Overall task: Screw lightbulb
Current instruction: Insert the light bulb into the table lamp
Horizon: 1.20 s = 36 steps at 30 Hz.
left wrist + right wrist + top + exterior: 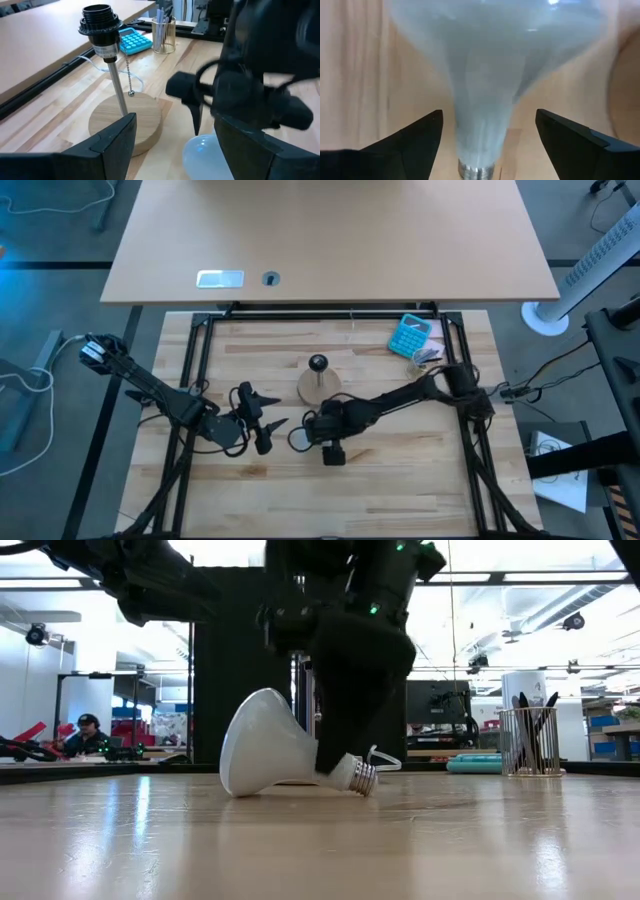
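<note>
- Low view: the lightbulb [268,747] is seen lying on its side on the table [320,840], its threaded base resting on the wood.
- The right gripper [487,131] is spread wide around the bulb's neck, with gaps visible on both sides.
- The left gripper [175,135] is held partly open well above and to the left of the bulb, near the wooden disc [131,121] and its socket [101,22].
</note>
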Tool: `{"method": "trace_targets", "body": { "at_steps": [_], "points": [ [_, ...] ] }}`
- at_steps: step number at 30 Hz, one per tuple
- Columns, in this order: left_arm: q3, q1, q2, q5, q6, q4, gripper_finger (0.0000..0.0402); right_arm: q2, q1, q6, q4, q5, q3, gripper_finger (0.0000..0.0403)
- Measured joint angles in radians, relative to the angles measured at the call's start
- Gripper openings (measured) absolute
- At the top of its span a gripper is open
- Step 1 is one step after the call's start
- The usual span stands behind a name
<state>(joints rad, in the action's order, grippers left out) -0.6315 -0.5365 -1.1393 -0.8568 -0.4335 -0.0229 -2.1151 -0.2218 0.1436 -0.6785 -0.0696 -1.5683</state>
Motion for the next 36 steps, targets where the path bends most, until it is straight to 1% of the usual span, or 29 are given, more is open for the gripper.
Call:
{"method": "trace_targets", "body": {
  "at_steps": [3,7,13,22,31,33,36],
  "points": [
    [0.0,0.0,0.0,0.0,-0.002,0.0,0.0259,-0.055,0.0,0.007,-0.037,0.005,-0.058,0.0314],
    [0.0,0.0,0.0,0.0,-0.013,-0.001,0.0259,-0.086,0.0,0.014,-0.075,0.002,-0.112,0.0314],
    [0.005,0.0,0.0,-0.001,-0.015,-0.001,0.0259,-0.084,0.0,0.038,-0.094,-0.004,-0.134,0.0304],
    [0.012,0.0,0.0,-0.001,-0.021,0.0,0.0259,-0.08,0.0,0.058,-0.094,-0.009,-0.132,0.0249],
    [0.013,-0.002,0.001,0.0,-0.023,0.027,0.0259,-0.08,0.0,0.056,-0.07,-0.01,-0.131,0.018],
    [0.013,-0.011,0.014,0.004,-0.022,0.015,0.0259,-0.075,-0.001,0.056,-0.074,-0.01,-0.135,0.0167],
    [0.012,-0.044,0.072,-0.003,-0.02,-0.023,0.0259,-0.033,-0.005,0.064,-0.076,-0.01,-0.138,0.0155]
  ]
}}
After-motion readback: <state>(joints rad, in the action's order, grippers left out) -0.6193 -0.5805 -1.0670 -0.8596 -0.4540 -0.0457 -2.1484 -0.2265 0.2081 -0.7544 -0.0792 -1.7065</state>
